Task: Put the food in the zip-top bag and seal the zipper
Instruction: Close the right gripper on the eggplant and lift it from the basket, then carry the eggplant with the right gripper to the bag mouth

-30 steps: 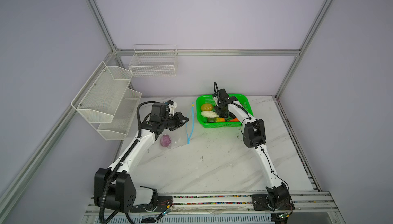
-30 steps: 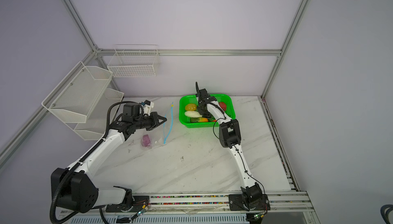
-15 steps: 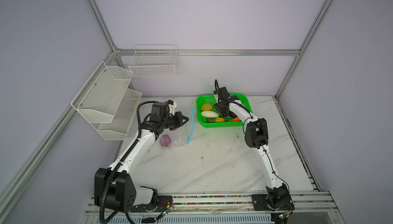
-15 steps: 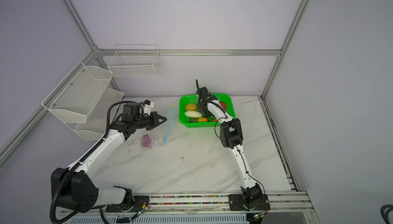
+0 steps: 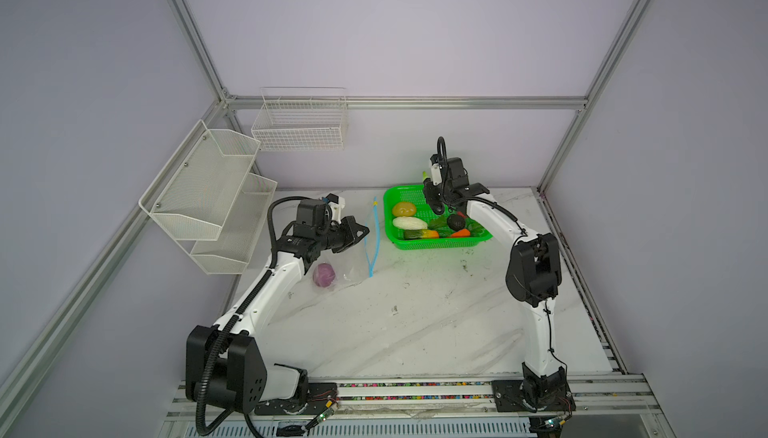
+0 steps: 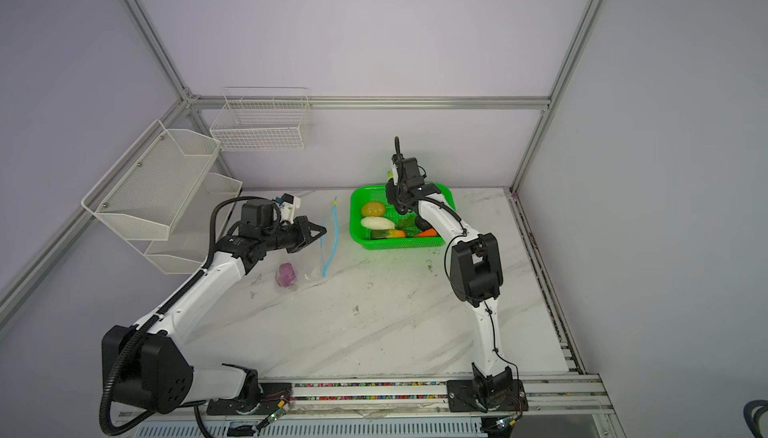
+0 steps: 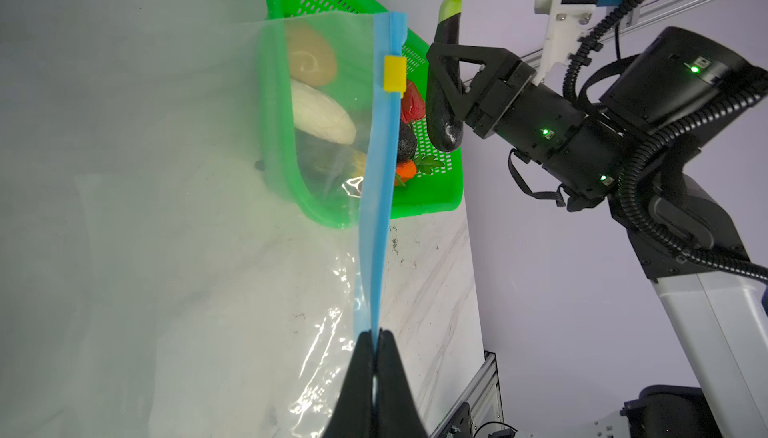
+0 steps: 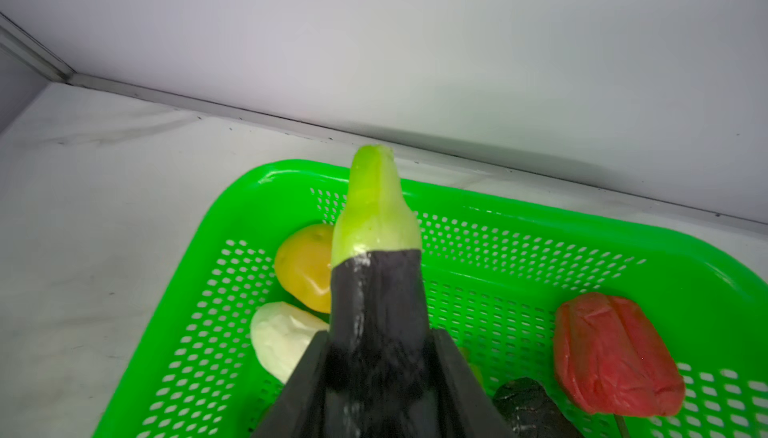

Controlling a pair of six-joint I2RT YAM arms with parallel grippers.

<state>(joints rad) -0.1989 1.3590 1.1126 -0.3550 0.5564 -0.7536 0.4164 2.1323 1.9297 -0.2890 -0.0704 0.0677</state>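
Purple onion (image 5: 323,274) inside clear bag (image 5: 354,266)

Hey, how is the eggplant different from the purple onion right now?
The eggplant is long and dark with a pale green stem end; the onion is round and purple. The eggplant is clamped in the right gripper, in the air over the green basket; the onion is held by nothing and lies in the clear bag on the table. Both are toy vegetables, and both are out of the basket.
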